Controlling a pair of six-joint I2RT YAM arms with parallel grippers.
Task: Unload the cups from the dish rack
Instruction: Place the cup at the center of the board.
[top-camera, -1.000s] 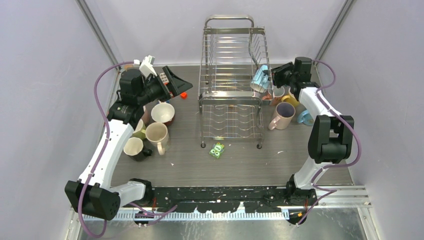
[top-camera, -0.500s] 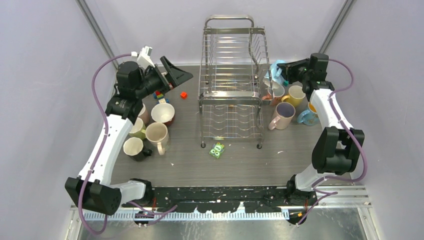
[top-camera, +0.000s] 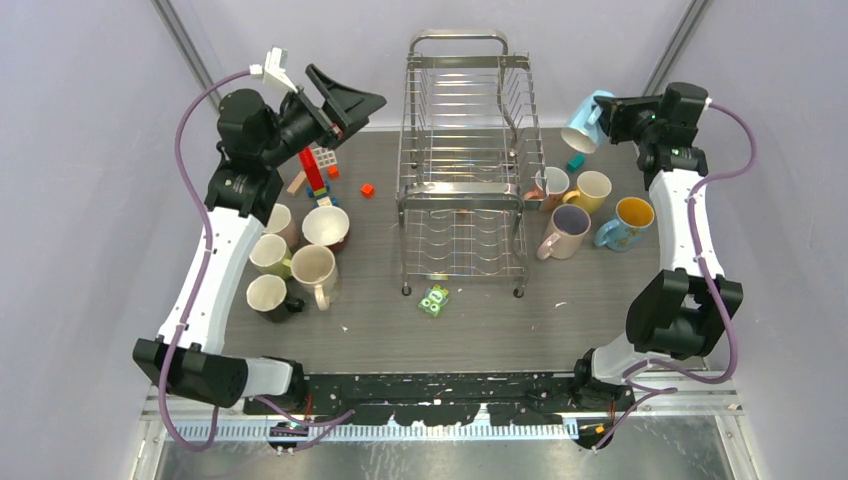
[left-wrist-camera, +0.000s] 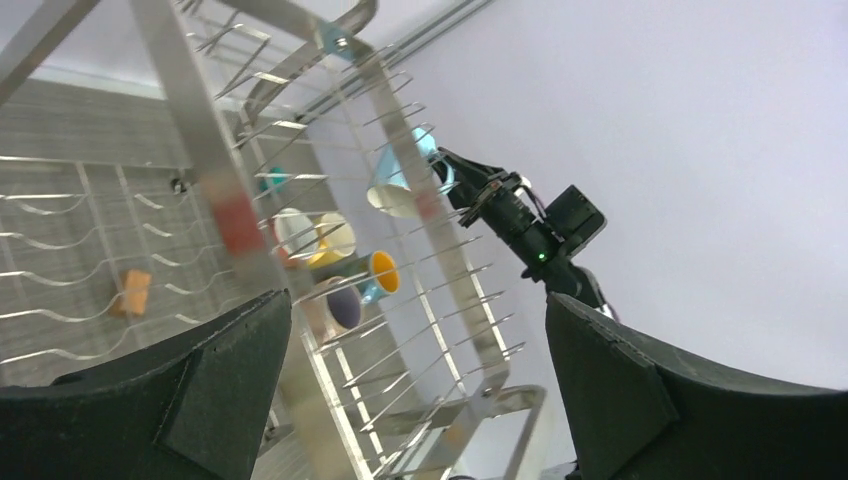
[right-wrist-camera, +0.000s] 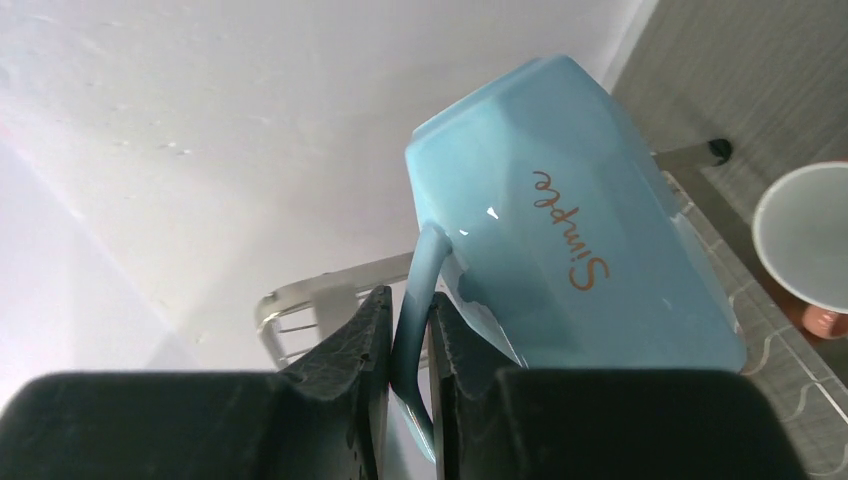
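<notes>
The silver wire dish rack (top-camera: 460, 150) stands at the back middle of the table, and no cup shows on its tiers. To the right of its top, my right gripper (top-camera: 607, 118) holds a light blue cup (top-camera: 585, 122) in the air, tilted. In the right wrist view the gripper (right-wrist-camera: 408, 300) is shut on the handle of that cup (right-wrist-camera: 570, 230). My left gripper (top-camera: 345, 105) hangs open and empty, high at the rack's left; in its own view the gripper (left-wrist-camera: 418, 305) faces the rack (left-wrist-camera: 200, 130). Several cups (top-camera: 314, 268) stand at left and several more (top-camera: 567, 228) at right.
Coloured toy blocks (top-camera: 318, 165) are stacked under the left gripper, with a red block (top-camera: 367, 189) beside the rack and a teal one (top-camera: 575, 161) at right. A green packet (top-camera: 434, 300) lies in front of the rack. Pale walls enclose the table.
My right gripper has carried the light blue cup away from the rack's right side, up and to the right. My left gripper has risen and moved toward the back.
</notes>
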